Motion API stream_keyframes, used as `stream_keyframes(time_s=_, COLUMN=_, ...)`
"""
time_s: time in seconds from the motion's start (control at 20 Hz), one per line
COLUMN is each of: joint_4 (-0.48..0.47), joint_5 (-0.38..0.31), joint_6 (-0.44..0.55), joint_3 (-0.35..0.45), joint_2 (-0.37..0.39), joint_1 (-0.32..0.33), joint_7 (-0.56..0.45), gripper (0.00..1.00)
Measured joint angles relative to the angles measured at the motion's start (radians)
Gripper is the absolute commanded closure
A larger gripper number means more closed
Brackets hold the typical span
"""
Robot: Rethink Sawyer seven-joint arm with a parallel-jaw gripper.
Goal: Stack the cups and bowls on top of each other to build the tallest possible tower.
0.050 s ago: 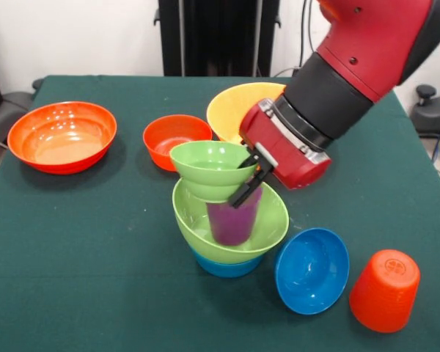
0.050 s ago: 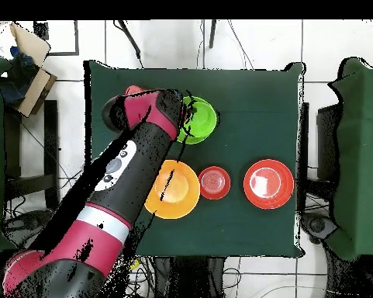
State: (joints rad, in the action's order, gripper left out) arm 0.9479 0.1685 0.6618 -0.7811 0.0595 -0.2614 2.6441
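The tower stands at the table's middle: a light blue bowl (image 1: 227, 267) as base, a large light green bowl (image 1: 271, 224) nested on it, and a purple cup (image 1: 233, 218) upright inside. A smaller light green bowl (image 1: 209, 167) hangs close to the purple cup, slightly tilted. My gripper (image 1: 251, 174) is shut on this bowl's right rim, with one black finger (image 1: 243, 192) running down outside it. From overhead the arm hides the left edge of the tower, leaving the green bowl (image 2: 201, 120) showing beside the gripper (image 2: 184, 116).
A dark blue bowl (image 1: 312, 270) lies tipped on its side right of the tower, and an orange-red cup (image 1: 385, 290) stands upside down beyond it. A yellow-orange bowl (image 1: 231, 110), a medium red-orange bowl (image 1: 172, 138) and a large red-orange bowl (image 1: 62, 136) sit behind.
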Motion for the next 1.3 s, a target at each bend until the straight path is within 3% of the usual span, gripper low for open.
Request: stream_keyframes(time_s=1.3, joint_4=0.030, joint_5=-0.001, joint_6=0.002, joint_3=0.154, joint_2=0.109, joint_1=0.065, joint_7=0.000, gripper=1.00)
